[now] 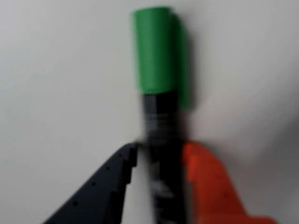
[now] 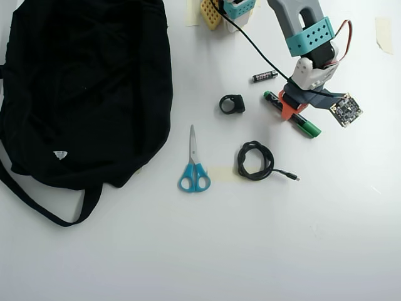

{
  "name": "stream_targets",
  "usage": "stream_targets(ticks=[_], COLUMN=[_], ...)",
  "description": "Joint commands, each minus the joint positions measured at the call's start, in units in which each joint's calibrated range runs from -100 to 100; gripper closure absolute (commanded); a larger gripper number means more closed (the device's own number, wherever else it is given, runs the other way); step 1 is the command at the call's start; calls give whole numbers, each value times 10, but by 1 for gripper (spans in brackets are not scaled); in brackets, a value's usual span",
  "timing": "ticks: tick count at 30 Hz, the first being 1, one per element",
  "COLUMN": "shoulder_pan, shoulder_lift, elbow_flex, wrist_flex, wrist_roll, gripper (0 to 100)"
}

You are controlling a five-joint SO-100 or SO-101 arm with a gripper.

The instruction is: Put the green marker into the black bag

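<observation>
Wrist view: black and orange plastic jaws pinch the slim, dark-barrelled green marker (image 1: 161, 93) on smooth white tabletop (image 1: 56, 70).

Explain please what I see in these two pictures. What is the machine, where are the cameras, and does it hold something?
The machine is a small robot arm on a white table. One picture looks down from above; the other comes from a camera on the arm's wrist. Its gripper, with one black and one orange finger, sits around the green marker, which lies on the table; a firm grip cannot be confirmed. Also on the table: a big black bag, blue scissors, a coiled cable, a battery and a small black ring.
</observation>
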Motion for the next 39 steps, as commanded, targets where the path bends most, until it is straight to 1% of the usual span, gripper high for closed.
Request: stream_targets(ticks=[1, 3, 13, 19, 29, 33, 36, 39], shoulder_pan=[-5, -5, -6, -15, -26, -25, -21, -17], shoulder_lift=[0, 0, -14, -15, -54, -93, -139, -186], elbow_flex=[-1, -1, -12, -67, -164, -167, -160, -160], wrist_flex=[-6, -6, -6, 5, 134, 161, 164, 185], wrist_roll=[-14, -14, -14, -8, -7, -6, 12, 16], gripper=[96, 98, 98, 98, 98, 98, 98, 98])
